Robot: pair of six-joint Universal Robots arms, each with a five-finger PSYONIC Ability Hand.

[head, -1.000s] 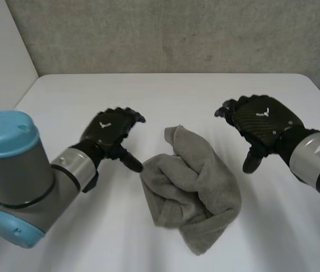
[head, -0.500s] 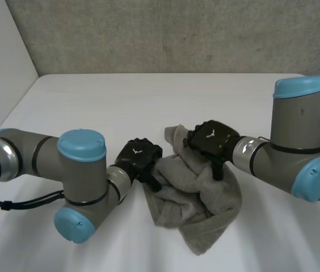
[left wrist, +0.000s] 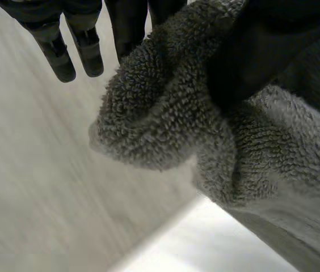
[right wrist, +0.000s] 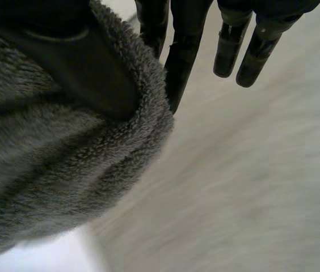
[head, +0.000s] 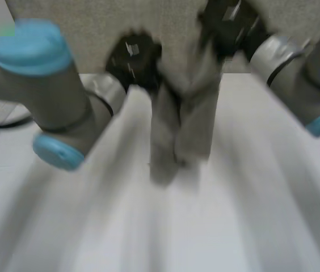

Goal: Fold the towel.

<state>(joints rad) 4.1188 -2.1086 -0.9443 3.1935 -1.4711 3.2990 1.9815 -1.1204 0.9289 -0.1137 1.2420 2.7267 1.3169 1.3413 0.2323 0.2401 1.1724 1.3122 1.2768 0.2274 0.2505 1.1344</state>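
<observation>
The grey towel (head: 182, 122) hangs bunched in the air above the white table (head: 245, 209), its lower end near the tabletop. My left hand (head: 133, 56) holds it up at its upper left part; in the left wrist view the thumb (left wrist: 251, 56) pinches a fold of the towel (left wrist: 165, 119) against the fingers (left wrist: 129, 25). My right hand (head: 228, 25) holds the upper right part; in the right wrist view the thumb (right wrist: 86, 65) presses the towel (right wrist: 52, 164) against the fingers (right wrist: 180, 51). The rest of each hand's fingers point straight past the cloth.
A grey wall (head: 92, 22) stands behind the table. Both arms, the left (head: 46, 85) and the right (head: 302, 79), reach in high on either side of the hanging towel.
Both hands closed in on the crumpled towel, pinched it and lifted it off the table. It now hangs between them instead of lying in a heap.
</observation>
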